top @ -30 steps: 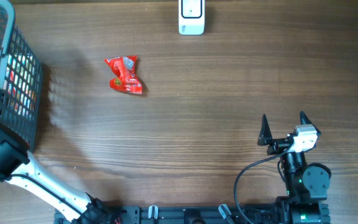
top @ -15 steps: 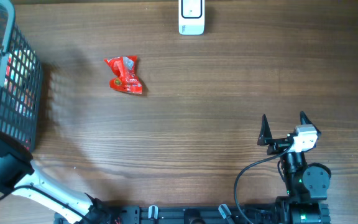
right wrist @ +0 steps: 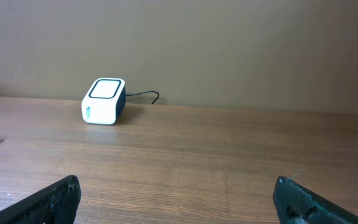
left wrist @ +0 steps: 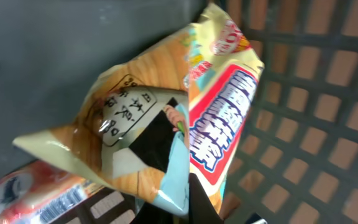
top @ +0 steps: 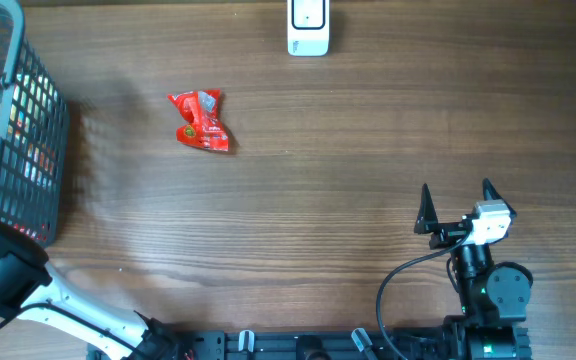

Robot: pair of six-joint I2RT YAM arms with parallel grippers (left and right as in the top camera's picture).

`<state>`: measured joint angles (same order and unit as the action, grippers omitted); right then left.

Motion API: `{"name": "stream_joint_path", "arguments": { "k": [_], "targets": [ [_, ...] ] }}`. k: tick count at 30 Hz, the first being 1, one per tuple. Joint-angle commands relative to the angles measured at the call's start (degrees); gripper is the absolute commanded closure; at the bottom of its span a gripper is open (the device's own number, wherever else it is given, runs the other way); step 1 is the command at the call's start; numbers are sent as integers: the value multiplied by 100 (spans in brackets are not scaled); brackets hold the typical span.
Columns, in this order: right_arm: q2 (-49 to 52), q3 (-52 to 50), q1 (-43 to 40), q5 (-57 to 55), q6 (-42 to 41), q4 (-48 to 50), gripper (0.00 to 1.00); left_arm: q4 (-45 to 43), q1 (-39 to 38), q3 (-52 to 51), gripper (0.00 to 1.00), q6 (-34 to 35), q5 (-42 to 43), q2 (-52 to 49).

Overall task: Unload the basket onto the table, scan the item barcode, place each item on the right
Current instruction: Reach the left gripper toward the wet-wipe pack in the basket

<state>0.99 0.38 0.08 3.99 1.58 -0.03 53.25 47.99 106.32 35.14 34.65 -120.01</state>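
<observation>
Overhead: the left arm (top: 3, 275) is reaching into the basket (top: 28, 140) at the table's (top: 368, 150) left edge. The scanner (top: 308, 28) is sitting well apart at the far edge, with only a red packet (top: 200, 120) lying between. Left wrist: the left jaws are gripping a snack bag (left wrist: 148, 93) inside the basket, so the scan is waiting to be done. Right wrist: the right jaws are standing open and empty.

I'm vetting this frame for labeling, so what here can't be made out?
- The left gripper: the yellow snack bag covers most of it in the left wrist view. Overhead, the basket and the frame edge hide it.
- The bag's barcode: none on the face shown to the left wrist.
- The basket's other contents: blurred behind mesh overhead.
- The red packet: print too small overhead.
</observation>
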Motion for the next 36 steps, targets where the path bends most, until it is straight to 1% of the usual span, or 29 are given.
{"name": "stream_joint_path", "arguments": {
  "k": [1, 4, 5, 6, 7, 8, 9, 11, 13, 16, 17, 18, 22, 23, 27, 36],
  "targets": [
    [-42, -9, 24, -81, -46, 11, 0, -98, -39, 44, 96, -339, 505, 81],
    [-42, -9, 24, -81, -46, 11, 0, -4, -138, 42, 96, -293, 151, -92],
    [-42, -9, 24, -81, -46, 11, 0, 35, -175, 44, 89, -293, 61, -170],
    [-42, -9, 24, -81, -46, 11, 0, 55, -225, 42, 75, -295, -33, -282],
    [-42, -9, 24, -81, -46, 11, 0, 44, -262, 42, 47, -295, -55, -352],
    [-42, -9, 24, -81, -48, 11, 0, 7, -291, 42, 31, -295, -68, -411],
    [-42, -9, 24, -81, -46, 11, 0, -48, -317, 42, 24, -295, -68, -459],
    [-42, -9, 24, -81, -48, 11, 0, -173, -354, 42, 17, -297, -74, -527],
    [-42, -9, 24, -81, -48, 9, 0, -256, -389, 42, 16, -278, -184, -562],
    [-42, -9, 24, -81, -46, 11, 0, -229, -431, 42, 15, -103, -813, -564],
    [-42, -9, 24, -81, -48, 9, 0, -216, -448, 42, 11, -103, -1062, -564],
    [-42, -9, 24, -81, -48, 11, 0, -179, -457, 42, 5, -103, -1320, -564],
    [-42, -9, 24, -81, -48, 11, 0, -52, -474, 31, 3, -101, -1915, -586],
    [-42, -9, 24, -81, -48, 9, 0, -52, -483, 7, 0, -61, -1930, -605],
    [-42, -9, 24, -81, -46, 11, 0, -120, -531, -146, 0, 286, -1770, -743],
    [-42, -9, 24, -81, -46, 11, 0, -437, -588, -155, 0, 264, -1552, -1005]
  ]
}}
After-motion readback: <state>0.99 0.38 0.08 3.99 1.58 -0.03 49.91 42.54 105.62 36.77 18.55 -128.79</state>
